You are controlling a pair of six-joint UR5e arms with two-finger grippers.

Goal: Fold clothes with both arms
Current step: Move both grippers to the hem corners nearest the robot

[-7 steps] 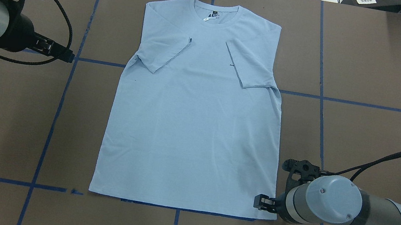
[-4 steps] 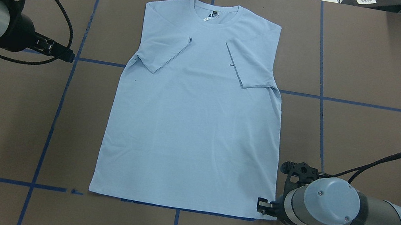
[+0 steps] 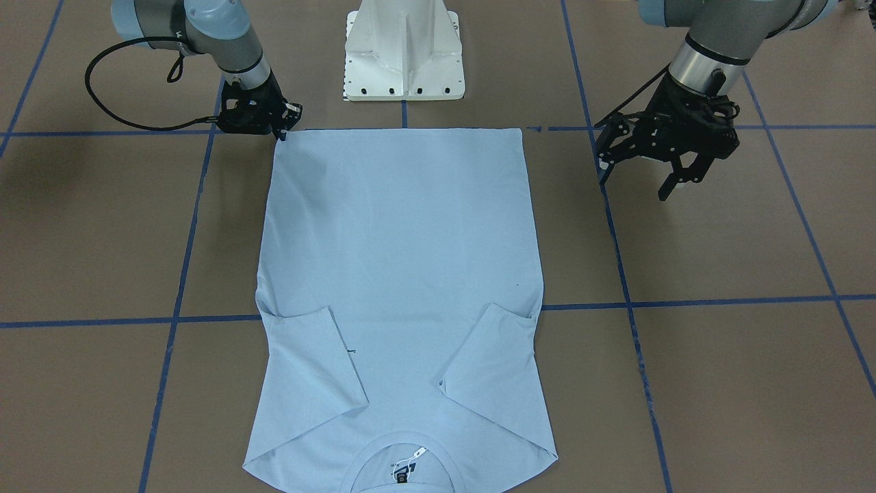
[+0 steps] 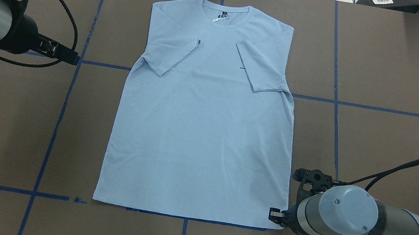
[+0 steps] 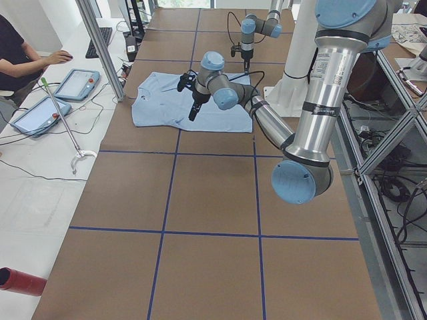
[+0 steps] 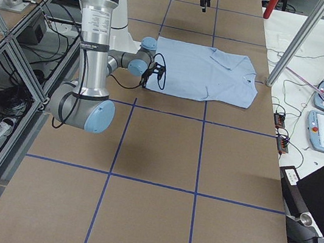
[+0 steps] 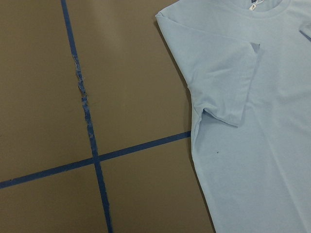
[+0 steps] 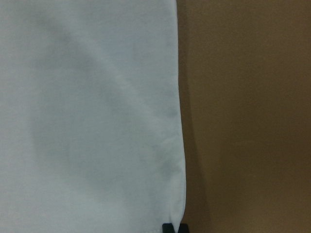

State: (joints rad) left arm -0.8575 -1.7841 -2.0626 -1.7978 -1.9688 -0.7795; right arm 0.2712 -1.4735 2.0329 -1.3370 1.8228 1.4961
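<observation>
the right arm has eased slightly outward along the hem. on the bench: one t-shirt, flat, long axis running away from the robot, hem nearest. two grippers: right gripper at the hem's right corner, fingers narrow, grip on cloth unconfirmed; left gripper well apart, fingers wide.

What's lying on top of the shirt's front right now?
The two short sleeves, folded inward onto the T-shirt chest. A dark speck of print peeks beside one sleeve; whatever lies under the sleeves is covered.
</observation>
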